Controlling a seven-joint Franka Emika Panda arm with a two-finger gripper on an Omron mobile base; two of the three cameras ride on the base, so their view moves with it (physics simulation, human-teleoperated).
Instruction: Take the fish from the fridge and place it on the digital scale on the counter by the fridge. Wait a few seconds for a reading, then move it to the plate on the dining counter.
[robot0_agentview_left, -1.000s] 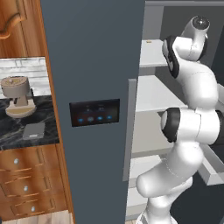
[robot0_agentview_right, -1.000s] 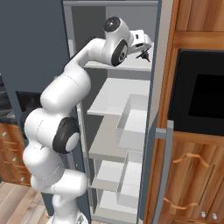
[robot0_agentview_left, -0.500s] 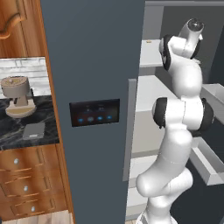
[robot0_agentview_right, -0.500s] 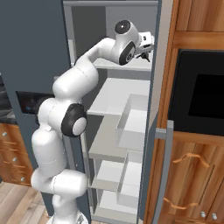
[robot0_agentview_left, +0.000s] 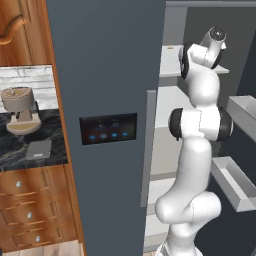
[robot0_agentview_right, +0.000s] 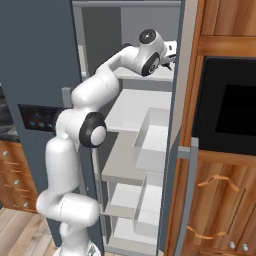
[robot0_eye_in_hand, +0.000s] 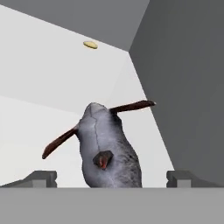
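The fish (robot0_eye_in_hand: 107, 148), dark grey with brownish-red fins, lies on the fridge's white top shelf (robot0_eye_in_hand: 39, 83) close to the right inner wall. My gripper (robot0_eye_in_hand: 111, 177) is open, one fingertip (robot0_eye_in_hand: 41, 177) on each side of the fish's near end, with a gap on both sides. From the right base view the gripper (robot0_agentview_right: 170, 57) is deep over that top shelf of the slate-blue fridge (robot0_agentview_right: 40, 60). The grey digital scale (robot0_agentview_left: 38, 149) rests on the narrow marble counter (robot0_agentview_left: 12, 162) left of the fridge.
The fridge door (robot0_agentview_left: 105, 75) with its dark control panel (robot0_agentview_left: 108, 128) stands between the counter and the shelves. A tan coffee machine (robot0_agentview_left: 20, 110) sits behind the scale. Door bins (robot0_agentview_left: 235, 182) jut out at right. A small yellow item (robot0_eye_in_hand: 90, 44) lies at the shelf's back.
The arm has stretched further up and into the top shelf, carrying the gripper deeper toward the fridge's right wall.
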